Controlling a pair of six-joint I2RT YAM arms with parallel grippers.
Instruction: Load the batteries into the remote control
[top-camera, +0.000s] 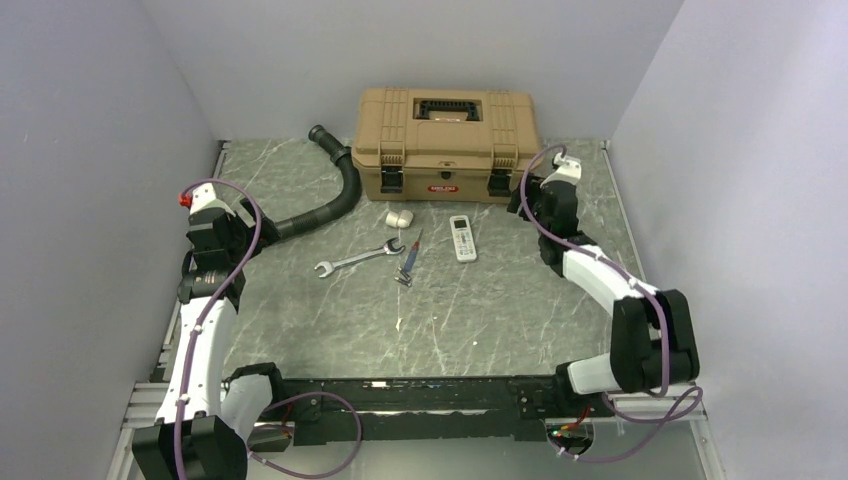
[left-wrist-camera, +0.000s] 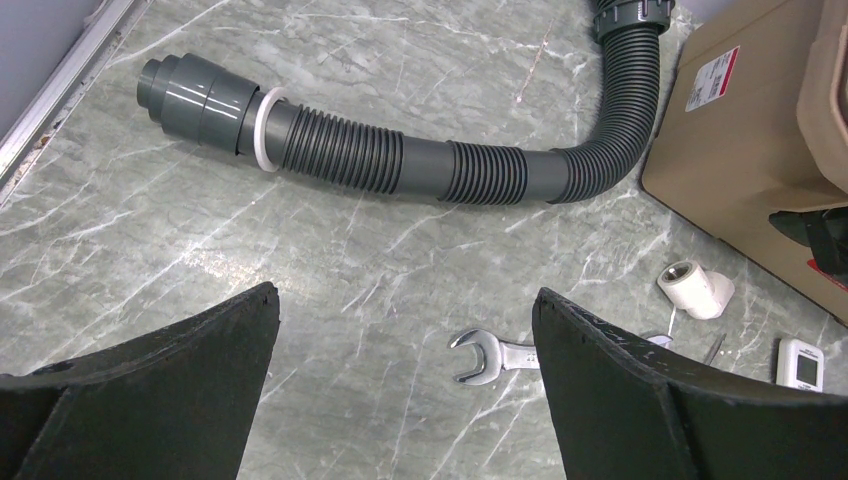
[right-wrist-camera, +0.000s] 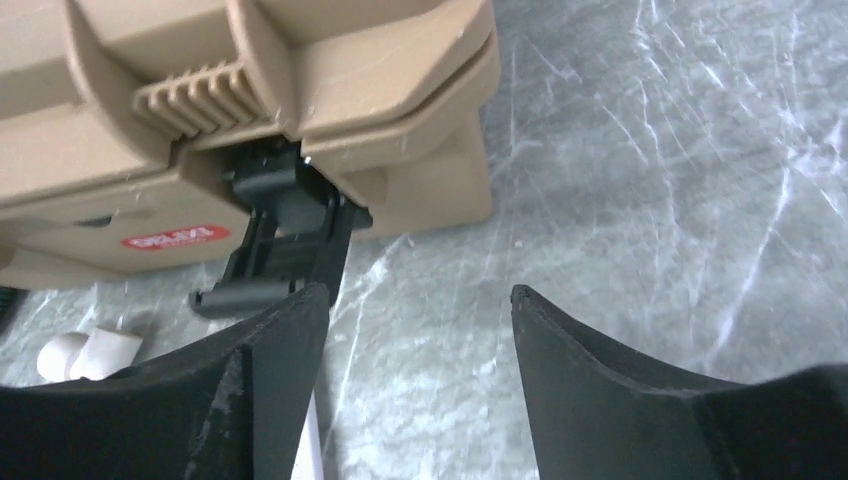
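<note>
The remote control (top-camera: 462, 238) is a slim white handset lying flat on the table in front of the toolbox, display end away from me. Its top end shows at the right edge of the left wrist view (left-wrist-camera: 800, 362). Two small silver batteries lie by the screwdriver-like tool, left of the remote. My left gripper (top-camera: 245, 222) is open and empty at the far left, above bare table (left-wrist-camera: 405, 293). My right gripper (top-camera: 522, 200) is open and empty just right of the remote, near the toolbox's front right corner (right-wrist-camera: 419, 292).
A tan toolbox (top-camera: 445, 143) stands shut at the back, its black latch (right-wrist-camera: 280, 230) hanging near my right fingers. A grey corrugated hose (left-wrist-camera: 400, 160) curves at the back left. A wrench (top-camera: 358, 256), a white pipe fitting (top-camera: 400, 217) and a small screwdriver-like tool (top-camera: 410, 260) lie left of the remote.
</note>
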